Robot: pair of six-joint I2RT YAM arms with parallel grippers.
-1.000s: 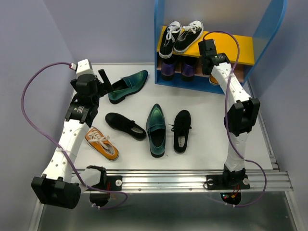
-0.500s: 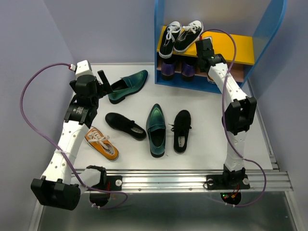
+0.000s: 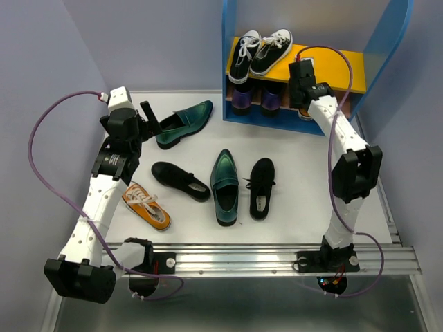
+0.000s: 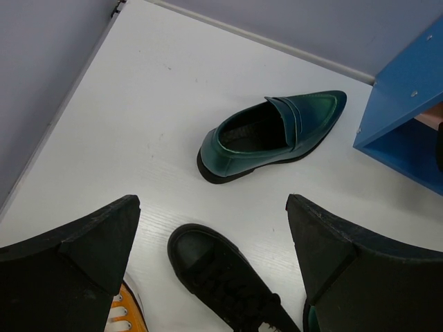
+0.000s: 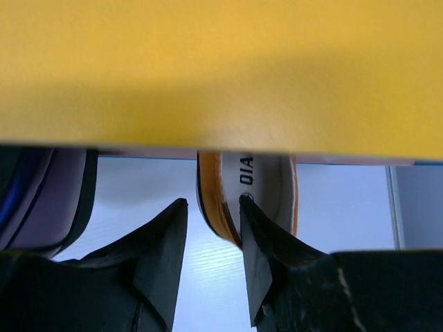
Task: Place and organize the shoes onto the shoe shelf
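Right wrist view showed the right fingers (image 5: pixel 163 242) slightly apart, an orange sneaker's (image 5: pixel 266 183) side wall between them, under the shelf (image 5: pixel 208 69). Left fingers (image 4: pixel 90 242) gaped wide above a green loafer (image 4: pixel 277 135) and black shoe (image 4: pixel 214 277) on the desk (image 4: pixel 138 104).

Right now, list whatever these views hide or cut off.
- Right wrist view: the yellow board covers all but the heel of the shelved orange sneaker; a purple shoe is cut by the left edge.
- Top view: the right arm and that board hide most of that sneaker.
- Left wrist view: the black shoe and the loose orange sneaker run off the bottom edge.
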